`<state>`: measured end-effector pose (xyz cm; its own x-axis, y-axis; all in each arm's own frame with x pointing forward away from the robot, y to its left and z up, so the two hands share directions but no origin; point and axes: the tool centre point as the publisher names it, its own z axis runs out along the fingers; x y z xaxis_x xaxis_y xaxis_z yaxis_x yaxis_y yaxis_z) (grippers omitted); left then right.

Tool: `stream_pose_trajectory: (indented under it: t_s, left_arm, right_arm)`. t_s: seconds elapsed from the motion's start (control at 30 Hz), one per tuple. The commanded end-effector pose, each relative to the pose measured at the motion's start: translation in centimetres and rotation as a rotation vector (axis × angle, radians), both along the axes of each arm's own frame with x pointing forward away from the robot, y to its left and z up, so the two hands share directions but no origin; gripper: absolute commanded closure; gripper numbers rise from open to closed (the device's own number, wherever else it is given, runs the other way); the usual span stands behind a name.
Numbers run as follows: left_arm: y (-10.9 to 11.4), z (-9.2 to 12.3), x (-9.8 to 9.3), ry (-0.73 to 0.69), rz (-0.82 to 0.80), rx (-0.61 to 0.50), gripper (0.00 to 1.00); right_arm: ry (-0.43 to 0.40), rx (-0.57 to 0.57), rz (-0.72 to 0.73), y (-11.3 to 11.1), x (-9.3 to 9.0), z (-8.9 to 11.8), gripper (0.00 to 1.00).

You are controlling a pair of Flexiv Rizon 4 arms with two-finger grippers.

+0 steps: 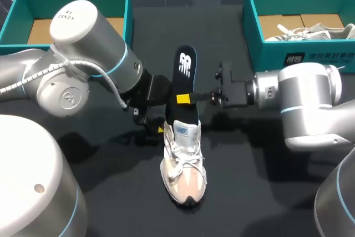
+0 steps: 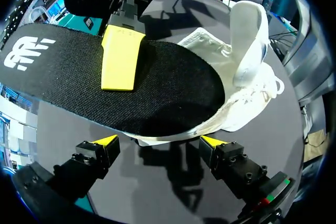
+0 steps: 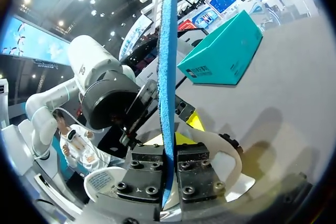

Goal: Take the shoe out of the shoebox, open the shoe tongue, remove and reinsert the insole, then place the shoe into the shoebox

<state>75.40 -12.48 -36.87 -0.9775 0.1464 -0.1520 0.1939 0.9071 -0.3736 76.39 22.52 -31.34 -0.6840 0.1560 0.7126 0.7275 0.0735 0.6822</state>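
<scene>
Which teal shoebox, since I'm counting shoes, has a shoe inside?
The right shoebox: a pale shoe lies in it. The left shoebox shows only bare cardboard where it isn't hidden.

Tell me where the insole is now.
Head view, table's middle: the insole stands partly out of the shoe, clamped by the right gripper.

A white logo (image 1: pixel 185 64) is printed on the black insole (image 1: pixel 186 88) near its upper end, and the left wrist view shows the same mark large. A small printed label (image 1: pixel 187 131) sits at the top of the shoe (image 1: pixel 183 176). Dark print (image 1: pixel 316 58) runs along the front wall of the right shoebox (image 1: pixel 260 54), too small to read. Tiny dark lettering (image 1: pixel 67 14) marks the left arm (image 1: pixel 89 37).
</scene>
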Motion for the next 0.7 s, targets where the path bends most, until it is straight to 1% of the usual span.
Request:
stream_pose_trajectory:
  t_s: [0.03, 0.3, 0.7]
  left_arm:
    - [0.0, 0.0, 0.0, 0.0, -0.001, 0.001, 0.0]
    - [0.0, 0.0, 0.0, 0.0, -0.001, 0.001, 0.0]
    - [0.0, 0.0, 0.0, 0.0, -0.001, 0.001, 0.0]
  right_arm:
    - [0.012, 0.011, 0.015, 0.2, -0.1, -1.0, 1.0]
    - [0.04, 0.018, 0.01, 0.7, -1.6, -1.9, 1.0]
    - [0.081, 0.012, -0.013, 1.3, -4.7, -2.6, 1.0]
